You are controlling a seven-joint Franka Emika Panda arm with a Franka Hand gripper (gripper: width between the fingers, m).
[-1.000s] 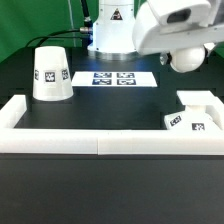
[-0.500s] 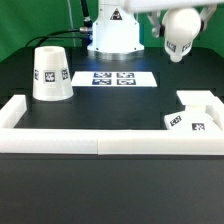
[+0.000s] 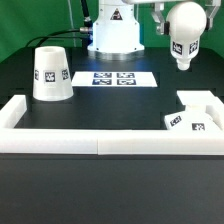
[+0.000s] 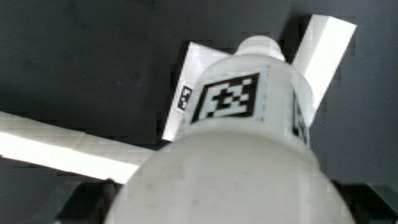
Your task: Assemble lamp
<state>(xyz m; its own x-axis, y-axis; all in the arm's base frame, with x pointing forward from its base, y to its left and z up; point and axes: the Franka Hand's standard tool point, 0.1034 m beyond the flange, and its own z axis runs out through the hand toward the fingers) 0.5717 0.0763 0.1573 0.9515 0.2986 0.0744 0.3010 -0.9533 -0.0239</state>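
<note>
black table [image 3: 120, 100], green backdrop behind.

item one, the bulb [image 3: 183, 35]: off the surface at 1 o'clock in the exterior view, round head uppermost, stem pointing down at a slight tilt, tag facing the camera. arm enters from 12 o'clock and is mostly out of frame; the wrist stands above the bulb, directed downward. gripper [image 3: 182, 12] is clenched on the bulb's round head; the fingers are visible on both sides of it, and the grip is read from the bulb hanging free of the table. wrist view agrees: bulb [image 4: 240, 140] fills the frame, stem reaching away from the camera, tag legible on it.

base [image 3: 186, 121] sits at 4 o'clock, in the inner corner of the wall strip [image 3: 100, 140], well apart from the bulb. shade [image 3: 50, 74] stands upright at 9 o'clock, narrow end up, clear on all sides. marker board [image 3: 113, 78] lies flat at centre, in front of the robot pedestal [image 3: 112, 35]. wall strip runs along 6 o'clock with short returns at both ends; bare table lies between it and the marker board.
</note>
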